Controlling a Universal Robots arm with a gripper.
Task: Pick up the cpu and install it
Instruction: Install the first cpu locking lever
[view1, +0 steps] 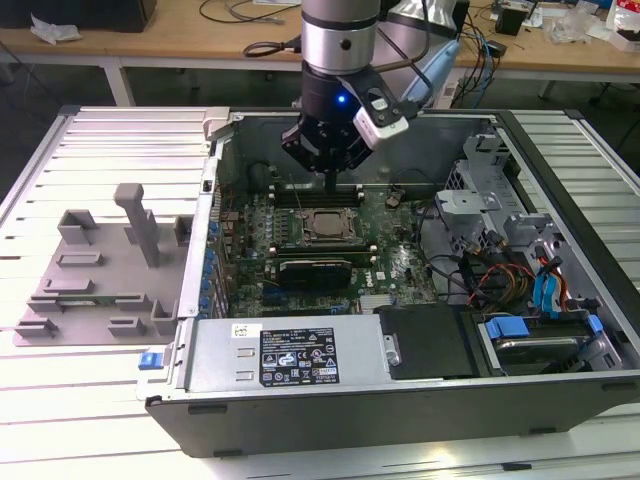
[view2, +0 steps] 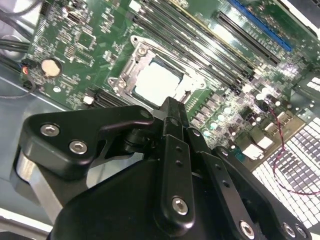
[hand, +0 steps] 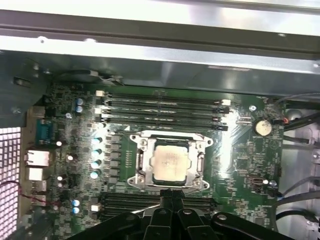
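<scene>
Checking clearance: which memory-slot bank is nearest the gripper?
The bank right beside the gripper; the other bank lies across the cpu from it.

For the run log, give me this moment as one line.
cpu: lying in socket | gripper: jaws shut, empty, at socket edge | site: motherboard in open case

We see the cpu (hand: 170, 161) w/ a pale, satin metal lid, more dull than mirror-like. The socket frame (hand: 167, 136) round it is brighter bare metal. Motherboard (hand: 245, 160): green pcb, glossy lacquer. Gripper (hand: 172, 192): black, matt, smooth, w/ shiny steel screws (view2: 179, 204). PC case (view1: 400, 420): grey sheet metal, semi-matt. On the exterior view's left, a tray (view1: 60, 300) of matt grey plastic.
</scene>
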